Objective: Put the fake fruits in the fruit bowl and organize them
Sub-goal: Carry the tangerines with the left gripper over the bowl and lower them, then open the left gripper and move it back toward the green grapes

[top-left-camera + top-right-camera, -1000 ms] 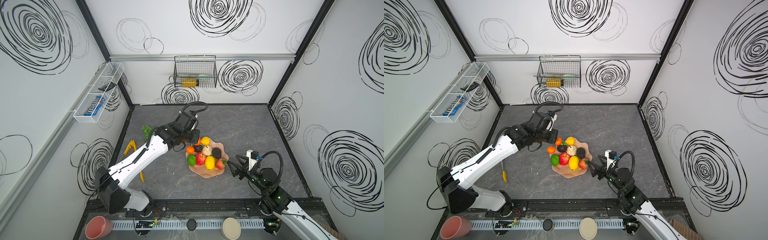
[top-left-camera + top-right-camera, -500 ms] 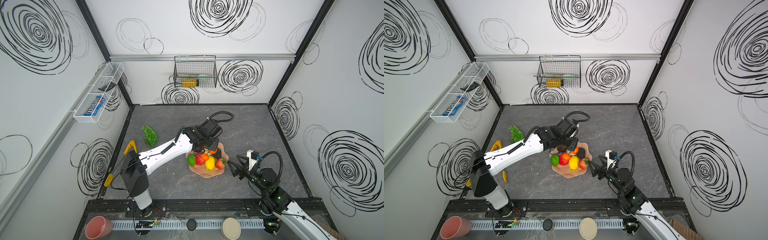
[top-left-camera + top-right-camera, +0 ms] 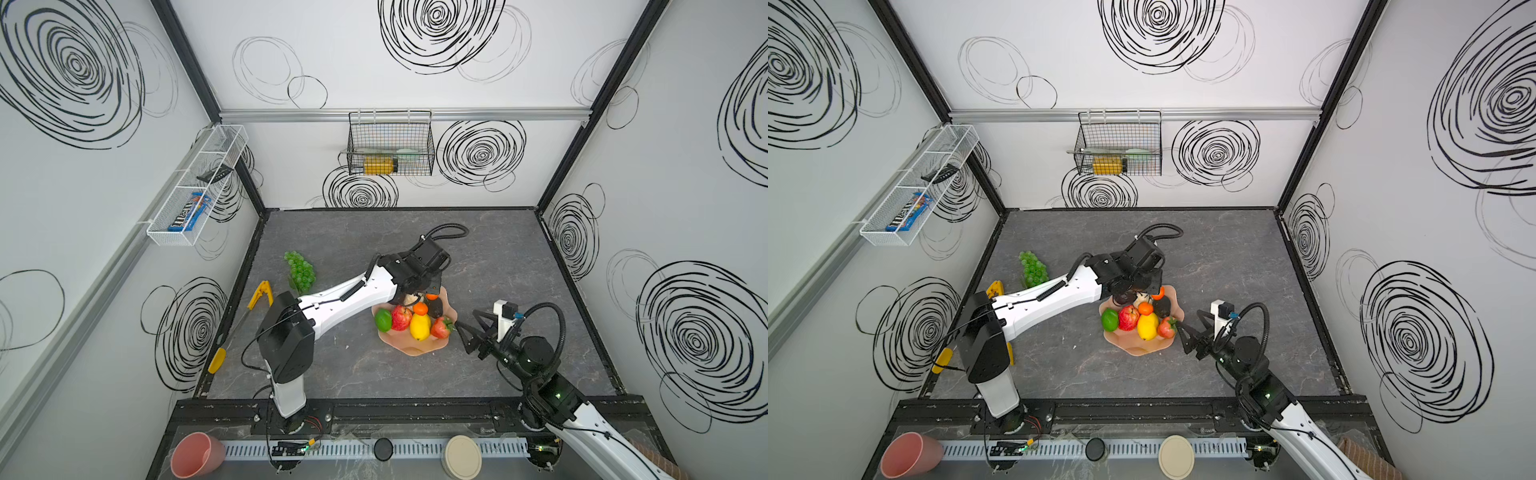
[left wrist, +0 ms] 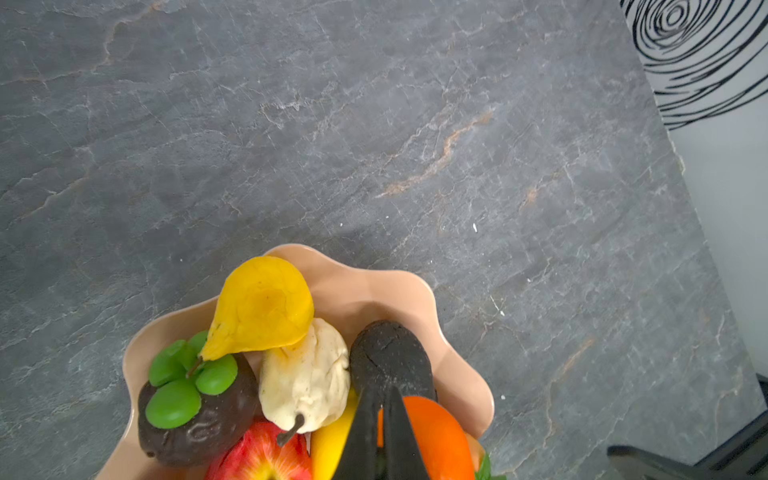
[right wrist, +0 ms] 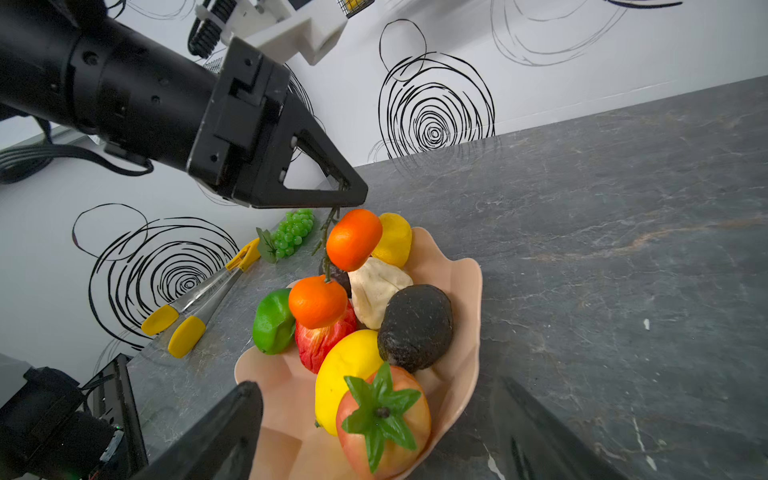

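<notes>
Peach-pink and wavy-rimmed, the fruit bowl (image 3: 415, 350) sat near the middle of the grey stone-patterned bench (image 3: 498, 257), already heaped with fruit. The left jaws were pressed together on a thin green stem (image 5: 326, 232) above the bowl's far side. Two small oranges hung from that stem. The upper orange (image 5: 353, 239) was in the air by the avocado. The lower orange (image 5: 318, 301) was right at the back end of the lemon, though contact could not be told.

In the bowl lay the lime (image 5: 272, 322) at the rim next to the apple, the lemon (image 5: 347, 370) in front of them, the strawberry (image 5: 382, 419) nearest the right arm, the avocado (image 5: 415, 326) beside the lemon, and the beige pear (image 5: 374, 291) behind the avocado. The mangosteen (image 4: 195, 403), with its green cap, lay against the beige pear and under the tip of the yellow pear.

The right jaws stood wide apart and empty, low over the bench just beside the bowl on the strawberry side. Their dark fingers (image 5: 232, 428) framed the bowl in the right wrist view.

Outside the bowl, the grape bunch (image 3: 300, 270) lay on the bench near the left wall, with the yellow-handled tongs (image 3: 259, 293) close by. A pink cup (image 3: 195, 455) stood upright at the front edge, off the bench.
</notes>
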`<move>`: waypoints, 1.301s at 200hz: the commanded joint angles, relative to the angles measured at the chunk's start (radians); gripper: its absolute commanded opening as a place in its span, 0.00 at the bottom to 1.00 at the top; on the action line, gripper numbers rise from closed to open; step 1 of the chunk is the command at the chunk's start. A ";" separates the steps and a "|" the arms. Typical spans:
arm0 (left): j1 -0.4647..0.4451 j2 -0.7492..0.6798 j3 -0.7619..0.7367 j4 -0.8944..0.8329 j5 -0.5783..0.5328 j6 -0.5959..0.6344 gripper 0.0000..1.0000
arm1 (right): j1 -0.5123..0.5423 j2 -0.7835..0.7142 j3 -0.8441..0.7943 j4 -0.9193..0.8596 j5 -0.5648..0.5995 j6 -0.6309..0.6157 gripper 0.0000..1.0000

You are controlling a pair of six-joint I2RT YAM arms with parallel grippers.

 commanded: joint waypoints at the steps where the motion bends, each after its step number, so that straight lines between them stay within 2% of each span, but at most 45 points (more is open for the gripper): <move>1: 0.009 0.036 0.004 0.057 -0.033 -0.043 0.02 | -0.004 -0.010 -0.009 0.002 0.009 0.010 0.90; 29: 0.012 0.068 0.016 0.047 -0.047 -0.036 0.02 | -0.005 -0.010 -0.010 0.003 0.007 0.011 0.90; 35: 0.012 0.072 0.016 0.047 -0.048 -0.036 0.07 | -0.004 -0.010 -0.009 0.004 0.007 0.012 0.90; 114: 0.024 0.128 0.026 0.066 -0.053 -0.037 0.10 | -0.006 -0.009 -0.012 0.007 0.006 0.011 0.90; 146: 0.033 0.138 0.025 0.061 -0.062 -0.034 0.19 | -0.006 -0.009 -0.012 0.005 0.007 0.011 0.90; 195: 0.034 0.109 0.024 0.067 -0.057 -0.026 0.24 | -0.006 -0.009 -0.012 0.007 0.006 0.012 0.90; 222: 0.034 0.068 0.029 0.068 -0.044 -0.006 0.33 | -0.006 -0.008 -0.012 0.008 0.006 0.012 0.90; 260: 0.050 -0.044 0.014 0.059 -0.057 0.053 0.56 | -0.007 -0.008 -0.012 0.005 0.006 0.011 0.90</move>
